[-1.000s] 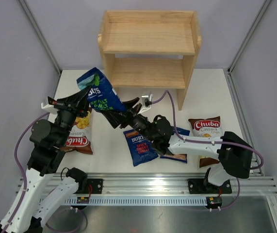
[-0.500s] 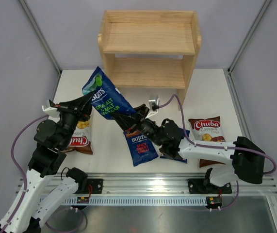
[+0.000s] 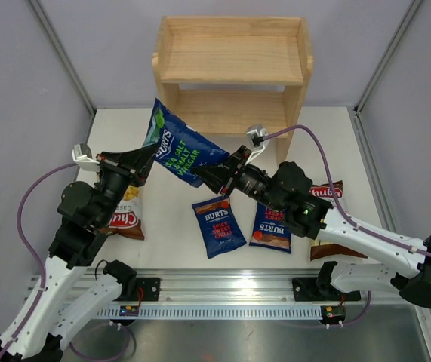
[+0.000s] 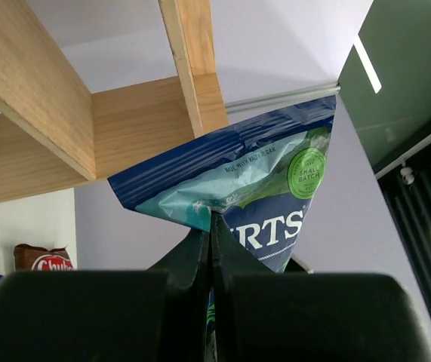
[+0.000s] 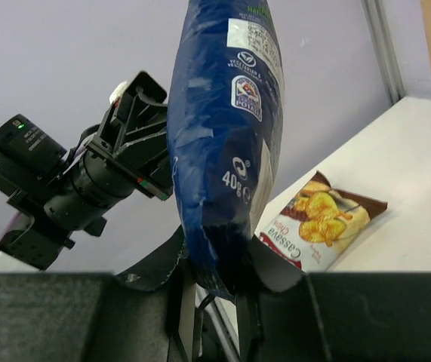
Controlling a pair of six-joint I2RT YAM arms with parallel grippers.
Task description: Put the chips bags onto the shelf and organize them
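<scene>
A dark blue BURTS bag [image 3: 181, 146] hangs in the air in front of the wooden shelf [image 3: 234, 72], level with its lower tier. My left gripper [image 3: 152, 153] is shut on the bag's left edge, and in the left wrist view [image 4: 212, 220] the jaws pinch the bag [image 4: 275, 181]. My right gripper [image 3: 209, 175] is shut on its bottom end, which shows between the jaws in the right wrist view [image 5: 226, 275]. Two more BURTS bags [image 3: 217, 226] [image 3: 270, 225] lie flat on the table. One Chuba bag [image 3: 121, 216] lies at the left and another [image 3: 322, 191] at the right, each partly hidden by an arm.
The shelf's two tiers hold nothing. Its right side panel [image 3: 294, 113] stands close to the right arm's wrist. Grey walls and metal frame posts bound the table [image 3: 170, 226]. The left arm's wrist [image 5: 87, 181] shows behind the held bag in the right wrist view.
Both grippers carried the blue bag to the right, and it tilted flatter. The right arm moved to the right, uncovering the second BURTS bag on the table.
</scene>
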